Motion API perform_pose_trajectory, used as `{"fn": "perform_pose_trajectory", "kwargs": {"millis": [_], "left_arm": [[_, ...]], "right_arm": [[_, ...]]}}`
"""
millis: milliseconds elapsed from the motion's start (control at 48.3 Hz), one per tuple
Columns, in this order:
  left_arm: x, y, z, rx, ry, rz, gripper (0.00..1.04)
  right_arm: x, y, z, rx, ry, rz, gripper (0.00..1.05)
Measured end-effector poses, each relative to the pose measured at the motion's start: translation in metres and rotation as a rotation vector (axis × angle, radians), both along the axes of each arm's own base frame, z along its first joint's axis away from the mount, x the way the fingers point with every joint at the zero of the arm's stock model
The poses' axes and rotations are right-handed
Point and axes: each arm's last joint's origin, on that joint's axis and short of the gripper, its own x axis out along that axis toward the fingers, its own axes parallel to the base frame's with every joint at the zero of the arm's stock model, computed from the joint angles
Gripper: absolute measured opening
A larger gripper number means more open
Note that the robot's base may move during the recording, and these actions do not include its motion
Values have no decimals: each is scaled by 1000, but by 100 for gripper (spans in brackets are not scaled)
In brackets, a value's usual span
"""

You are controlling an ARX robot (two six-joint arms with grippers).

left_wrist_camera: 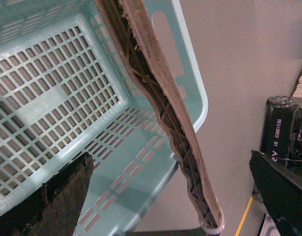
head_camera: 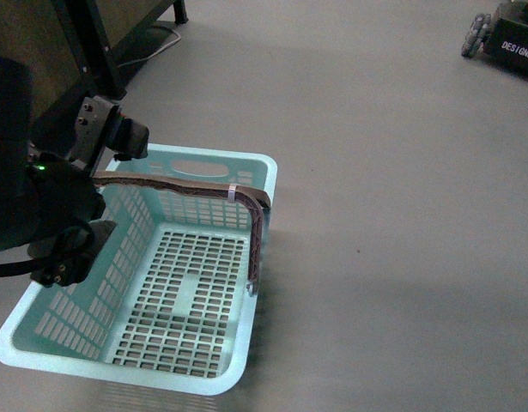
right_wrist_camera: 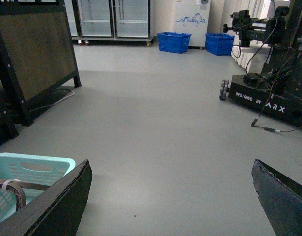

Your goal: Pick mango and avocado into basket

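Observation:
The aqua basket (head_camera: 203, 163) stands empty on the grey floor at the lower left. Its brown handle (head_camera: 186, 184) arches across the top, tied with a white zip tie. My left gripper (head_camera: 109, 184) is open at the basket's left side. In the left wrist view the handle (left_wrist_camera: 160, 88) runs between the open gripper's (left_wrist_camera: 173, 196) two fingers, above the slotted basket (left_wrist_camera: 190, 98). My right gripper (right_wrist_camera: 170, 196) is open and empty over bare floor, with the basket's corner (right_wrist_camera: 38, 164) beside it. It does not show in the front view. The mango and the avocado are out of view.
A wheeled black robot base (head_camera: 504, 39) stands at the far right and also shows in the right wrist view (right_wrist_camera: 268, 98). A dark-framed board stand (head_camera: 100, 34) is at the back left. Blue baskets (right_wrist_camera: 174, 42) and glass-door fridges stand far off.

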Motion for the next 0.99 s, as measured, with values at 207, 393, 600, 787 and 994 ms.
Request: {"fn": "perform_pose_trajectory", "kwargs": {"millis": [207, 393, 600, 787, 994], "left_arm": [[29, -7, -18, -31, -29, 3, 97], [57, -16, -34, -95, -113, -12, 95], [59, -11, -24, -271, -328, -33, 49], [44, 1, 35, -315, -378, 18, 17], [8, 5, 118, -226, -362, 12, 6]], "right_arm": [[0, 0, 0, 0, 0, 0, 97], [0, 0, 0, 0, 0, 0, 97], [0, 0, 0, 0, 0, 0, 97], [0, 0, 0, 0, 0, 0, 97], [0, 0, 0, 0, 0, 0, 97]]}}
